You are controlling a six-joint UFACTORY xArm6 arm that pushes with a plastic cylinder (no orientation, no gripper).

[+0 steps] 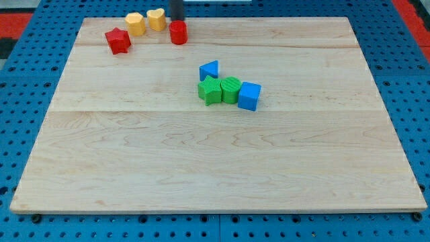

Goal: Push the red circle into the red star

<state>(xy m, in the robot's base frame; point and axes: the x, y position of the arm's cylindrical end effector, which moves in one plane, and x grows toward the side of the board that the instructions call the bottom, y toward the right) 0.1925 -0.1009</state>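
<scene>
The rod has no fingers to open or hold anything, and its tip (pixel 177 20) sits just above the red circle (pixel 178 32), with the red star (pixel 117 41) well off toward the view's left on the counter (pixel 215 154).

Near the surface's (pixel 215 168) top-left, the red star (pixel 117 40) lies left of the red circle (pixel 178 32), well apart. Between and slightly above them sit 2 touching yellow blocks: the yellow hexagon (pixel 135 23) left, the yellow heart (pixel 156 19) right. My tip (pixel 177 19) sits just above the circle. Mid-surface, the green star (pixel 210 90), green circle (pixel 230 89) and blue cube (pixel 249 95) form a row, with the blue triangle (pixel 209 69) just above.
</scene>
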